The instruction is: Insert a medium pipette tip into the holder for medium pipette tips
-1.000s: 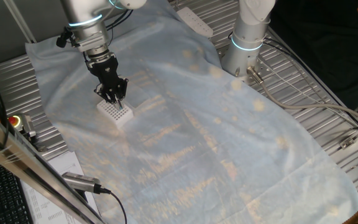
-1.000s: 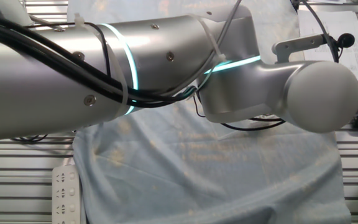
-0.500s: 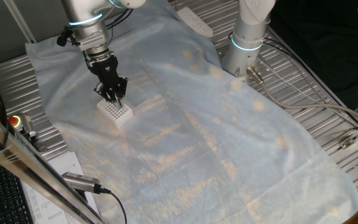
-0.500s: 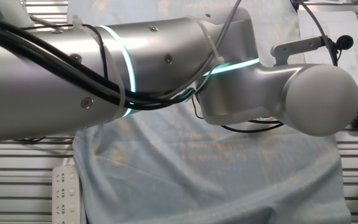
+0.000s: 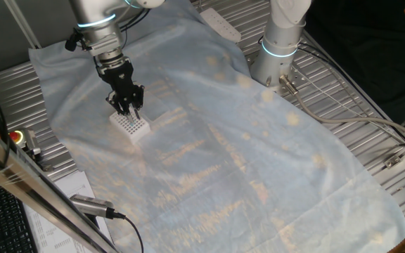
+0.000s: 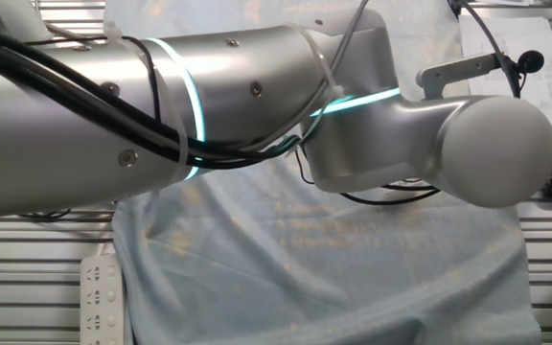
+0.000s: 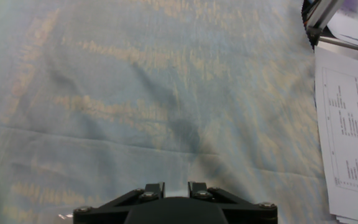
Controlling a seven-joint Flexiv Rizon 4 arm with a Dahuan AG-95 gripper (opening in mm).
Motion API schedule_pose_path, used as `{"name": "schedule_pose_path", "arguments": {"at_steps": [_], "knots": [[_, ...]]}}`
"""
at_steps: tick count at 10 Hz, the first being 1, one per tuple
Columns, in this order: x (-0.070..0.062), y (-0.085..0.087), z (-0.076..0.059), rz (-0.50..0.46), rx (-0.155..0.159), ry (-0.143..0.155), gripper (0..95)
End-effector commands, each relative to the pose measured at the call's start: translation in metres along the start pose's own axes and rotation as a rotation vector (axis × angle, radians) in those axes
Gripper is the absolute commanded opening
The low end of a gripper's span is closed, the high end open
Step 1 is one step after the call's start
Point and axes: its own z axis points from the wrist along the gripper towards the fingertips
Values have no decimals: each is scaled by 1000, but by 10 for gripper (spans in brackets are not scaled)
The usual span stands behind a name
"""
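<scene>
The holder for medium pipette tips point(image 5: 133, 127) is a small white block with a grid of holes, lying on the pale blue cloth at the left. My gripper point(image 5: 130, 110) hangs just above its far edge with the jaws close together. A thin sliver that looks like the medium pipette tip point(image 5: 136, 115) points down from the jaws toward the holes; it is too small to see clearly. The hand view shows only the bases of my fingers point(image 7: 155, 190) over bare cloth. Holder and tip are hidden in the hand view and the other fixed view.
A second arm's base point(image 5: 280, 42) stands at the back right. A white power strip point(image 5: 220, 24) lies at the cloth's far edge. A red button point(image 5: 16, 135) and a metal handle point(image 5: 93, 205) sit at the left. Papers point(image 7: 350, 137) lie beside the cloth. My arm point(image 6: 257, 105) fills the other fixed view.
My gripper has stayed still above the holder. The holder has not moved.
</scene>
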Motion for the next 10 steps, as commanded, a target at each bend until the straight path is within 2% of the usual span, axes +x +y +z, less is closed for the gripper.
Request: {"name": "schedule_pose_path", "arguments": {"at_steps": [1,2,5,6,7,8,9,10], "knots": [[0,0,0,9,-2,4,190],[0,-1,0,37,-7,23,190],[-3,-4,-2,210,-29,170,190],[-5,-7,-4,314,-25,248,0],[-6,-8,-6,459,-8,328,0],[-6,-8,-7,584,15,383,0],[-5,-6,-10,774,45,431,0],[-4,-5,-13,934,78,441,0]]}}
